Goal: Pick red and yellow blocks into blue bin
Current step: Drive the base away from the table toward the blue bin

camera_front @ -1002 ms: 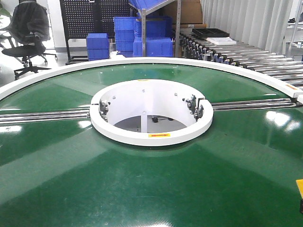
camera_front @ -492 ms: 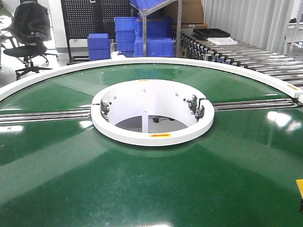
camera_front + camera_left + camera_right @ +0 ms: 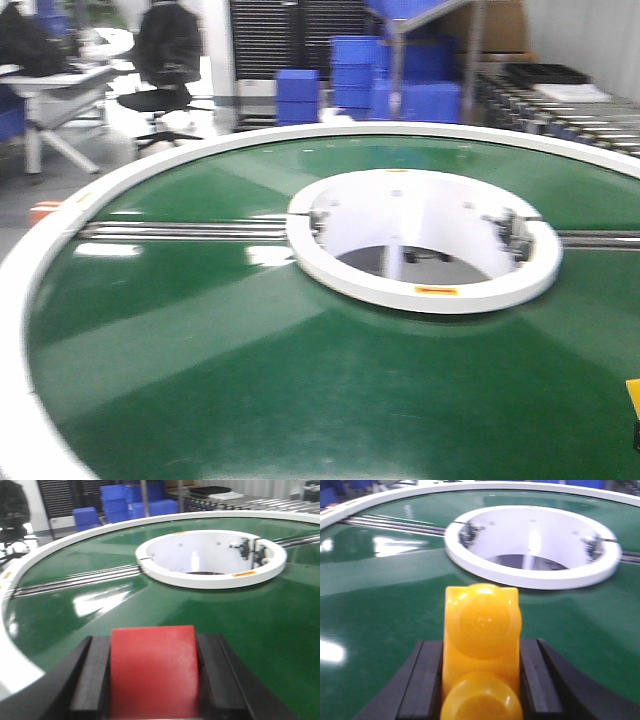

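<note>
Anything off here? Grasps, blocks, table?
Nothing stands out. The red block sits square between the jaws of the left gripper, the yellow block likewise in the right gripper, studs toward the camera. The green table shows no spill or damage. The front view is blurred, so fine detail is uncertain.

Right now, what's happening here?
Both arms are loaded. The left gripper is shut on the red block, the right gripper on the yellow block, both held above the green round table, facing its white centre ring. Neither block is dropped yet; the blue bin is in no view, only blue crates stacked far behind.
</note>
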`<state>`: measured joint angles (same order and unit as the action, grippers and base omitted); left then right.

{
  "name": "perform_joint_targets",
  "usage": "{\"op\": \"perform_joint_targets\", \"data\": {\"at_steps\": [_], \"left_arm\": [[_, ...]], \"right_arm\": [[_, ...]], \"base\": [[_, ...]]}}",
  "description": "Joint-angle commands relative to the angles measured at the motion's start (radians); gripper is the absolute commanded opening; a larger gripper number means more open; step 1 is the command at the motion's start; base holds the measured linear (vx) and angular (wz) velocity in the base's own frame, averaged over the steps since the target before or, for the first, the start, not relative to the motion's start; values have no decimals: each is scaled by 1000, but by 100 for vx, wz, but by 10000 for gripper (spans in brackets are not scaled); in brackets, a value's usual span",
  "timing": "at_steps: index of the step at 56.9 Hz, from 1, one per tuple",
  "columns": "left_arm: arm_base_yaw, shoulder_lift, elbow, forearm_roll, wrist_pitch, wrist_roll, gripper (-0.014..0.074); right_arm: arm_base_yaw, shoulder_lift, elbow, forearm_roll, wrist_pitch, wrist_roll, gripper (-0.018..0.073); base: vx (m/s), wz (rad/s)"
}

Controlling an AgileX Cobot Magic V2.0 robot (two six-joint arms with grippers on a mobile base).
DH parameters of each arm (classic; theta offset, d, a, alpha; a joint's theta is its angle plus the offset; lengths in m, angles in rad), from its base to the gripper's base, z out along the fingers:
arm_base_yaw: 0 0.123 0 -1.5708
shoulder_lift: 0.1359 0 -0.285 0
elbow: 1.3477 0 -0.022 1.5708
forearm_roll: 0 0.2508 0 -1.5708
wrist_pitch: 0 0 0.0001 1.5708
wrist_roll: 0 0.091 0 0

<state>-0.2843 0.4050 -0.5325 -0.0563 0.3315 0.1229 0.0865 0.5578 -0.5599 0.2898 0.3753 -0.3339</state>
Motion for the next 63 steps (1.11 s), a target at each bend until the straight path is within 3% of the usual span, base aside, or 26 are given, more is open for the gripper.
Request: {"op": "perform_joint_targets", "data": {"at_steps": [1,63], "left_arm": [[-2,10,-27,-9,-84,-2,2],[-2,10,-27,-9,-84,-2,2]], "right_arm": [[-6,4,-30,0,-82,-4,-10],[-6,4,-30,0,-82,-4,-10]], "base": [[-5,54],[-11,51]]}}
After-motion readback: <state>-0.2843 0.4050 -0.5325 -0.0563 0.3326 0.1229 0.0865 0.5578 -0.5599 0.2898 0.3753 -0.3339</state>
